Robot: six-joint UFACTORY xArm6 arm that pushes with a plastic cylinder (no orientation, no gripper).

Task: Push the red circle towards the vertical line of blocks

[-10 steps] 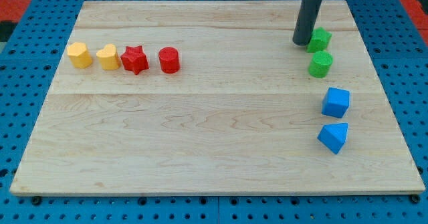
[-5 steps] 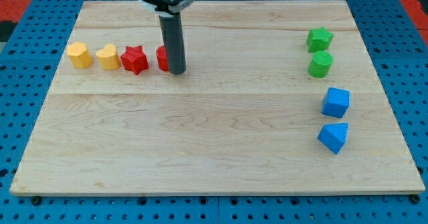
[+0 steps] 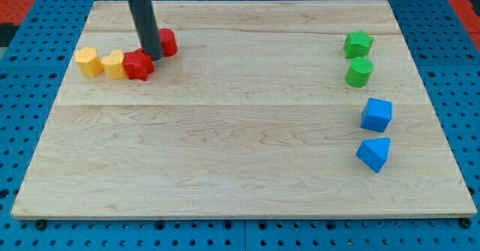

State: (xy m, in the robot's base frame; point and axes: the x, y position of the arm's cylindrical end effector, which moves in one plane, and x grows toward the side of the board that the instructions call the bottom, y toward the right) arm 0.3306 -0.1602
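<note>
The red circle [image 3: 168,42] sits near the view's top left, just right of my rod. My tip [image 3: 153,55] rests between the red circle and the red star [image 3: 138,64], touching both. The vertical line stands at the view's right: a green star [image 3: 358,43], a green cylinder [image 3: 359,72], a blue cube [image 3: 376,115] and a blue wedge-like block [image 3: 374,153], top to bottom.
Two yellow blocks [image 3: 89,61] [image 3: 114,63] lie left of the red star, the nearer one touching it. The wooden board [image 3: 240,183] lies on a blue pegboard; its edges run close to the blocks at the right.
My tip crossed from the green star to the red circle, then moved further left. The red circle shifted up and left. The red star and a yellow block were nudged left.
</note>
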